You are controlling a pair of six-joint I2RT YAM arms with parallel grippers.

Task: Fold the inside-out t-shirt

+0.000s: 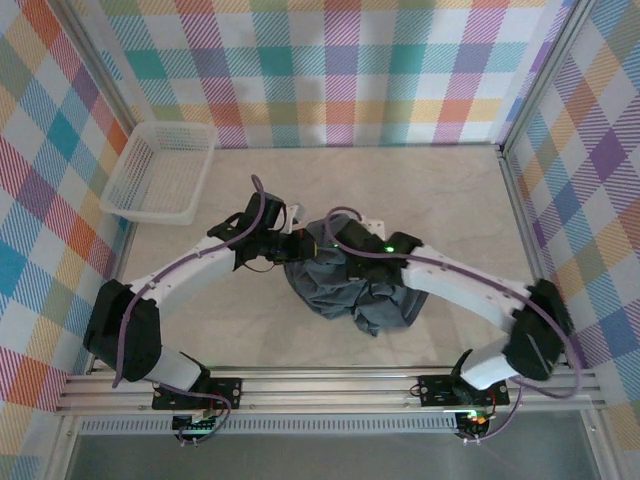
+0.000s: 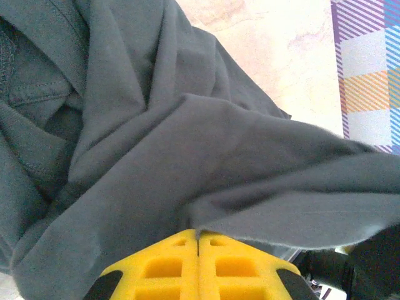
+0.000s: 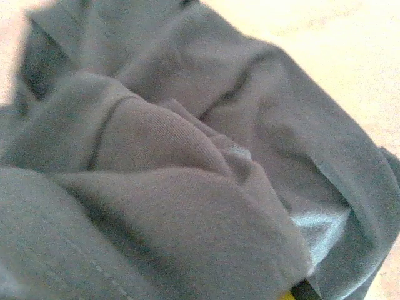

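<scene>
The slate blue-grey t-shirt [image 1: 345, 295] lies crumpled in a heap at the middle of the table, its seams showing. My left gripper [image 1: 298, 240] is at the heap's upper left edge. In the left wrist view its yellow fingers [image 2: 169, 265] are pressed together on a fold of the t-shirt [image 2: 187, 144], the cloth pinched at the tips of the left gripper [image 2: 199, 234]. My right gripper [image 1: 335, 238] sits at the heap's top, close to the left one. In the right wrist view the t-shirt [image 3: 187, 156] drapes over the fingers, leaving just a yellow sliver [image 3: 286, 295] showing.
A white lattice basket [image 1: 160, 170] stands at the back left corner. The beige table [image 1: 430, 190] stretches behind and to the right of the heap. Plaid walls [image 1: 330, 60] enclose the back and both sides, and the arm bases sit on the near rail.
</scene>
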